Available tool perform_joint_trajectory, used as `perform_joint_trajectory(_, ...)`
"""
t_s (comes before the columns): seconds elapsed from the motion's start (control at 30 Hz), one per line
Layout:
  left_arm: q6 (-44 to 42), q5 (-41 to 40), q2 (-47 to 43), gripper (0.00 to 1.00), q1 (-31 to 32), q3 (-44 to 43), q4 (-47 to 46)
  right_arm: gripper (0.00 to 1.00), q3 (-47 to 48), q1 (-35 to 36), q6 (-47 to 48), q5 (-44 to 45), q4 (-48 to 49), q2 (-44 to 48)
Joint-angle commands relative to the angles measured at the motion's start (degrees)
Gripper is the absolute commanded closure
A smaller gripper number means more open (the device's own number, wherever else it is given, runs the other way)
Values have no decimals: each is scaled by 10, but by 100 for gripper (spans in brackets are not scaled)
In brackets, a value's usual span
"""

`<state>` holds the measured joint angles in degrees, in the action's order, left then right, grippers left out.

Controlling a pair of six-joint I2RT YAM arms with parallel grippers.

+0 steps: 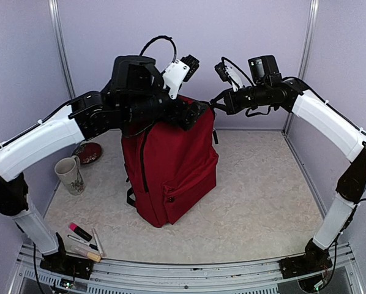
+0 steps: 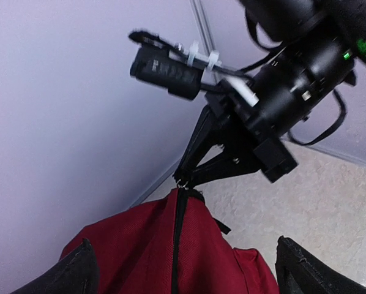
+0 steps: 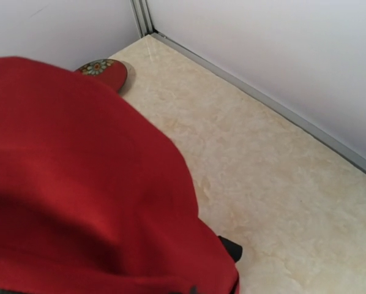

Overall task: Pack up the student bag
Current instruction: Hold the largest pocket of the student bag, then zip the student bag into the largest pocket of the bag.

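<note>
Pens (image 1: pixel 96 242) and pink marker (image 1: pixel 80 231) are left unpacked on the desk (image 1: pixel 262 202) by the left base; mug (image 1: pixel 70 174) and red plate (image 1: pixel 87 153) are also left out. Student bag (image 1: pixel 177 171) is stood upright mid-desk, and its main zip appears closed. Right claw (image 2: pixel 183 174) is pinched shut on the zipper pull (image 2: pixel 182 182) at the bag's peak, likely to run it open. Left claw (image 2: pixel 183 245) is spread wide just above the bag top with nothing held, probably positioned to steady the fabric.

top: you look down from behind the bases (image 1: pixel 63 264), wide | left wrist: close above student bag (image 2: pixel 140 251), facing right arm (image 2: pixel 293 79) | right wrist: tight on same bag, table (image 3: pixel 281 184)
</note>
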<state>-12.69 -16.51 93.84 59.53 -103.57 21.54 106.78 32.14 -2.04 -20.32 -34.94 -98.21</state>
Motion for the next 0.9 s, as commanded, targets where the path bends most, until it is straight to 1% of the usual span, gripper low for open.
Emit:
perform_joint_trajectory(0.0,-14,-44,62,6,-34,-53,77,100,-13,5,-3,-13,11,30)
perform_joint_trajectory(0.1,-22,-1,77,11,-46,-45,73,100,-23,6,-4,-14,18,38)
perform_joint_trajectory(0.13,-23,8,80,14,-47,-45,76,100,-25,6,-3,-13,19,40)
perform_joint_trajectory(0.17,-22,16,82,19,-47,-43,78,100,-26,6,-3,-12,19,41)
perform_joint_trajectory(0.2,-22,19,84,27,-47,-40,78,100,-26,6,-3,-10,18,42)
perform_joint_trajectory(0.23,-22,19,84,39,-48,-37,76,100,-27,6,-2,-9,19,42)
perform_joint_trajectory(0.27,-21,13,81,58,-48,-34,71,100,-28,6,-2,-8,19,42)
perform_joint_trajectory(0.3,-17,10,74,84,-47,-30,62,100,-28,6,-1,-7,18,42)
perform_joint_trajectory(0.33,-11,14,60,100,-46,-17,46,100,-31,6,-1,-5,18,43)
perform_joint_trajectory(0.47,-1,43,-40,100,-38,95,-87,100,-53,2,1,22,12,47)
perform_joint_trajectory(0.5,-1,47,-61,100,-39,118,-105,100,-63,-4,1,20,13,49)
perform_joint_trajectory(0.67,-22,64,-125,100,-46,167,-129,100,-171,-48,-35,-61,82,83)
perform_joint_trajectory(0.77,-25,101,-148,100,-52,179,-132,100,-217,-58,-39,-64,102,82)
perform_joint_trajectory(0.87,-20,107,-167,100,-60,187,-142,100,-254,-62,-42,-58,112,72)
